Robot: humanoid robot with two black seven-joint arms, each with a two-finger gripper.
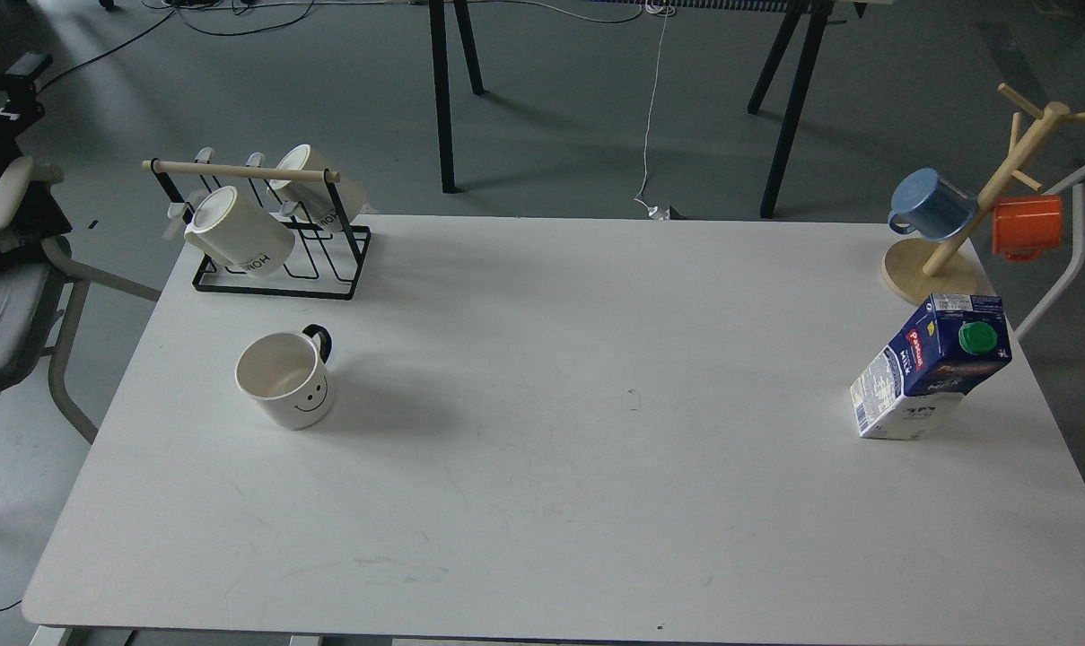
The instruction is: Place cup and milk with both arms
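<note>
**Head view: both task items on bench, left arm partly in frame**

White bench carries everything. Milk stands upright near right edge: blue/white carton, green cap, red logo, "MILK" legible (brand too small to read). Cup upright at left, smiley facing camera, black handle to rear. Rack mugs behind it show partial "HOM" lettering. Neither claw clearly visible, so grip state unknown.
</note>
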